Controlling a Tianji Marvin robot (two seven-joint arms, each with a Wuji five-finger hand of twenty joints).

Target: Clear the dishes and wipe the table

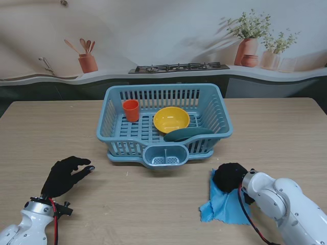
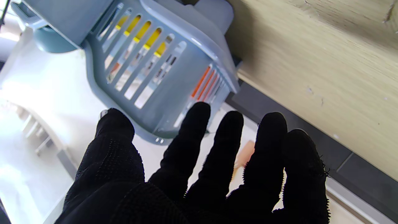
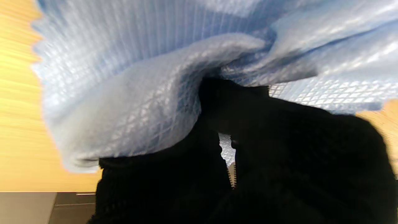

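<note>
Right hand [image 1: 229, 176] seemingly bunched on blue cloth [image 1: 223, 205] near table's [image 1: 153, 204] near edge; left hand [image 1: 64, 175] splayed, empty.

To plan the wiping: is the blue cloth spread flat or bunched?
Bunched. The blue cloth rises in folds around the right hand pressing on it.

The stand camera looks down from above the shoulders onto the tabletop [image 1: 51, 127], covering the blue rack [image 1: 219, 109] and both arms. The left wrist camera looks along the left robot hand [image 2: 199, 174] toward the same rack [image 2: 174, 84] at moderate range. The right wrist camera sits very close to the blue cloth [image 3: 130, 93], also visible from the stand [image 1: 219, 206].
</note>
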